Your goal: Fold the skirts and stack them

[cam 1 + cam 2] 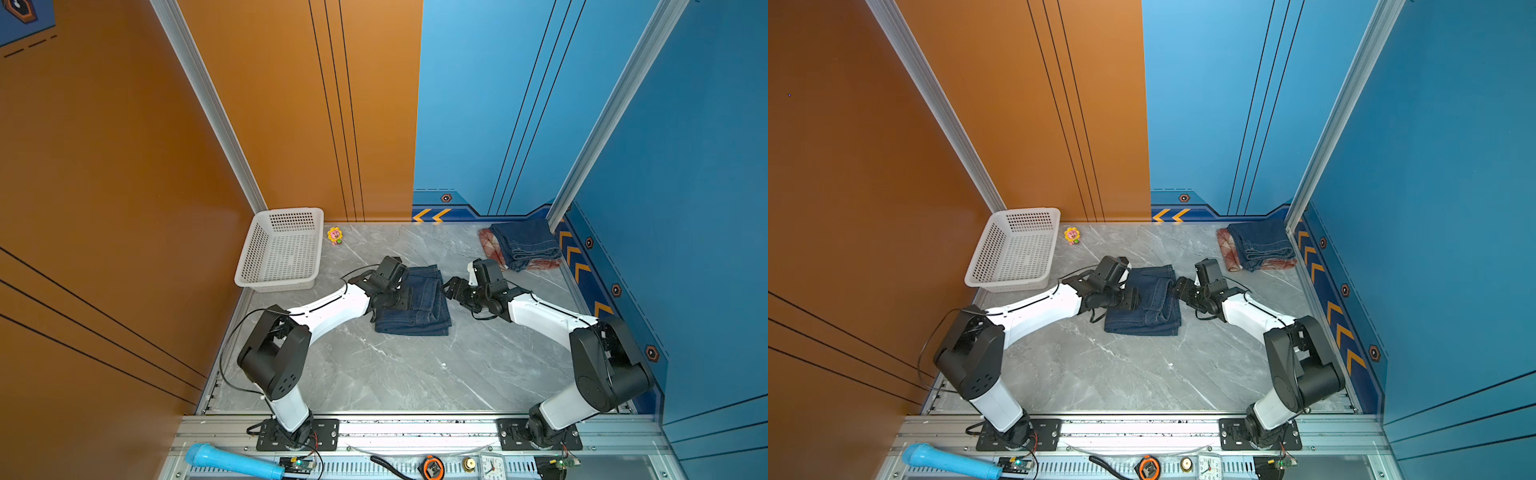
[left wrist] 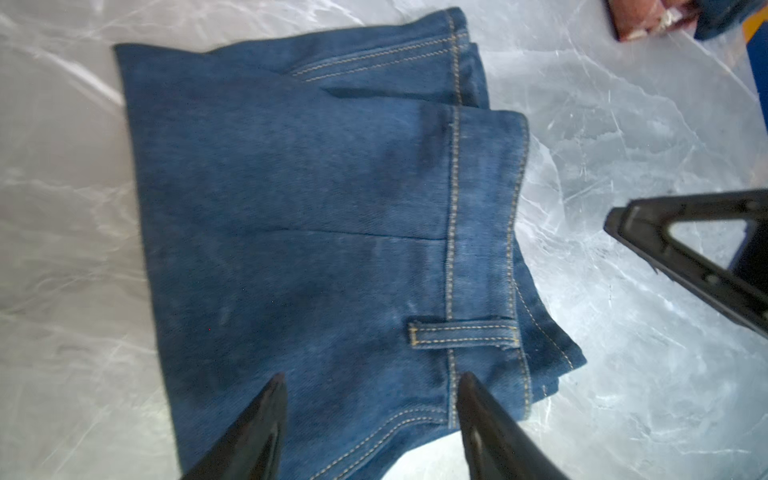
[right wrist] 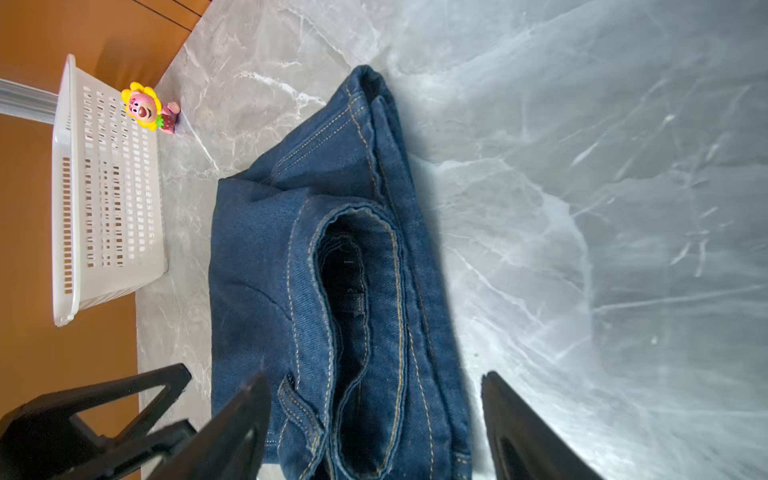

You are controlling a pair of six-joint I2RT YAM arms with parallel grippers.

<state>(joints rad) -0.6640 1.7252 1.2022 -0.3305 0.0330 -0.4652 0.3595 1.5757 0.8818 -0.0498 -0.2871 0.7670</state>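
Marble tabletop [image 1: 395, 374], orange-blue walls [image 1: 291, 104]; left claw [image 2: 372, 376] and right claw [image 3: 376, 374] both seemingly spread.

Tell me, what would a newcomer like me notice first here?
The left gripper and right gripper, both open, hover at either side of a folded denim skirt in the middle. In the far right corner a second denim skirt lies on a plaid skirt. A white basket stands far left.

3 skirts [image 1: 422, 309], 1 bskt [image 1: 254, 255], 1 toy [image 1: 335, 235]
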